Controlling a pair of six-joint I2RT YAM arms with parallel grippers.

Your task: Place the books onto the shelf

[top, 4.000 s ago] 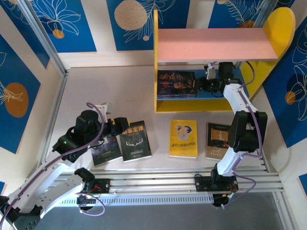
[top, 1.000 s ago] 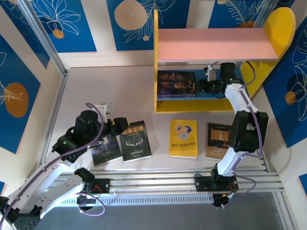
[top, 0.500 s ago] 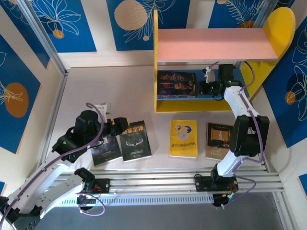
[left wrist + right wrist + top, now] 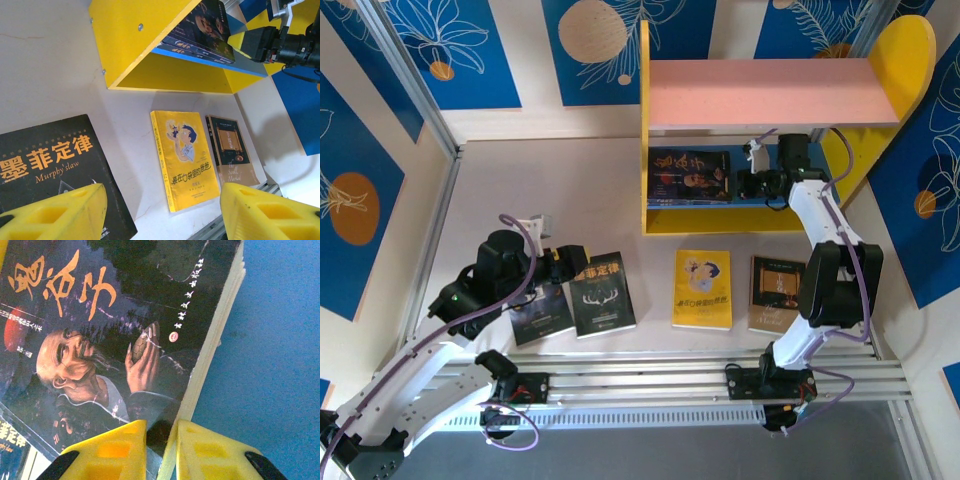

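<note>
Moved since the earlier frames: the right arm's elbow [image 4: 840,285], now nearer the near edge. We find every book where it was.

1. Stack of dark books [image 4: 688,175] [image 4: 100,340], lying flat at the left end of the blue lower board [image 4: 280,340] of the shelf [image 4: 720,218] [image 4: 150,45]. The top cover shows an old man's face.
2. Right gripper [image 4: 736,183] [image 4: 161,440], at the stack's right edge. Its fingers [image 4: 107,452] are drawn almost together, with the top book's corner at the narrow gap. We cannot tell whether they nip it.
3. On the desk [image 4: 520,190] before the shelf, left to right:
   - a dark book [image 4: 542,312], partly under the left arm
   - the black "Murphy's law" book [image 4: 603,293] [image 4: 50,160]
   - the yellow book [image 4: 702,289] [image 4: 186,160]
   - the brown book [image 4: 775,293] [image 4: 231,150]
4. Left gripper [image 4: 565,262] [image 4: 160,215], hovering over the black book. Its fingers are spread wide and hold nothing.
</note>
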